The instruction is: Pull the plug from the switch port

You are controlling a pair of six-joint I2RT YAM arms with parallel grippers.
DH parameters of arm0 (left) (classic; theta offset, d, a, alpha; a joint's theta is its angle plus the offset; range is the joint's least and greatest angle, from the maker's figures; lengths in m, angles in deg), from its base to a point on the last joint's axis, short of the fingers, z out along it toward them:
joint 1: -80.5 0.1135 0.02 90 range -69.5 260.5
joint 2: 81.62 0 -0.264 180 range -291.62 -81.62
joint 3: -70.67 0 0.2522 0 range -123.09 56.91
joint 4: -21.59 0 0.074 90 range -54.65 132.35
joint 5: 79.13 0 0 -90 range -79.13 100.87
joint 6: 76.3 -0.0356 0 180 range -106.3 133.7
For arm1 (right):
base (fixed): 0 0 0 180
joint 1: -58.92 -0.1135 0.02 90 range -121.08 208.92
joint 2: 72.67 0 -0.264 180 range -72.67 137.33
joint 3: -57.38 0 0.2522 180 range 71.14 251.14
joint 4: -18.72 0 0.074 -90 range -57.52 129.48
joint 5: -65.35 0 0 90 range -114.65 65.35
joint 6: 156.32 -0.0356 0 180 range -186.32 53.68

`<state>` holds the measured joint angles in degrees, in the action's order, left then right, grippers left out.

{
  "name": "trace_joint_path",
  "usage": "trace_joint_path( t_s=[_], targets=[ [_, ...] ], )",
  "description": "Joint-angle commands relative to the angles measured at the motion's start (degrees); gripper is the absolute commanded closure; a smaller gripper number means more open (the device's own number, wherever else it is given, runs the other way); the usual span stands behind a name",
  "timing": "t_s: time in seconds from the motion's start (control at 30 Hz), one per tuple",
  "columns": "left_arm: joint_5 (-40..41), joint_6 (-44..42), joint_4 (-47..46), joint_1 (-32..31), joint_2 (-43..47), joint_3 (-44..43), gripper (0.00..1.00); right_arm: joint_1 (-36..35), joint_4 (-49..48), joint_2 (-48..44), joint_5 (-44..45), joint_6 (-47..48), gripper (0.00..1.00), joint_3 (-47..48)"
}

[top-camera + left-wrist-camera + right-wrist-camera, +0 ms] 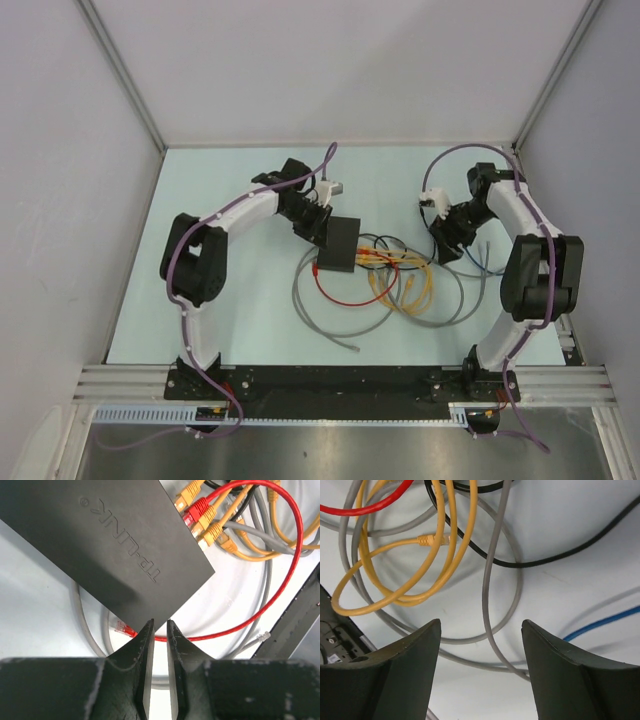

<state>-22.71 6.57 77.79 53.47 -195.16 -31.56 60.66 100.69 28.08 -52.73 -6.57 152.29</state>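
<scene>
Two robot arms, the left arm [200,268] and the right arm [532,270], work at one table [250,335]. They carry two pincers in all, the left pincer [160,624] and the right pincer [481,623]. One black switch [110,540] lies among one red cable [299,535], one black cable [560,557], one blue cable [605,622], at least two grey cables [490,580] and several yellow cables [445,545], too tangled to count. At the switch's edge are one red plug [196,509] and about three yellow plugs [212,530].

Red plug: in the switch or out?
In. The red plug sits in the switch port row beside the yellow plugs.
</scene>
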Motion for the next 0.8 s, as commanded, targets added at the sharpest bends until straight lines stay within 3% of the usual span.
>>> trace_joint_path(
  t_s=[0.0, 0.2, 0.53, 0.67, 0.77],
  targets=[
    [-0.69, -0.69, 1.95, 0.39, 2.79, 0.58, 0.78, -1.56, -6.76, 1.19, 2.85, 4.15, 0.29, -3.97],
    [-0.69, 0.54, 1.16, 0.48, 2.00, -2.06, 0.78, -1.56, -9.48, 3.66, 6.36, 5.56, 0.34, -4.59],
    [-0.52, 0.81, -0.60, 0.48, 2.88, 0.66, 0.78, -6.57, -18.89, 4.10, 11.02, 0.99, 0.80, -3.72],
    [-0.08, 0.63, -1.04, 0.48, 3.41, 1.10, 0.78, -7.80, -24.15, 6.99, 10.06, -7.60, 0.94, 1.71],
    [0.10, 0.72, -0.95, 0.48, 3.06, 1.01, 0.78, -7.01, -24.62, 11.81, 7.26, -20.95, 0.98, 11.79]
  ],
)
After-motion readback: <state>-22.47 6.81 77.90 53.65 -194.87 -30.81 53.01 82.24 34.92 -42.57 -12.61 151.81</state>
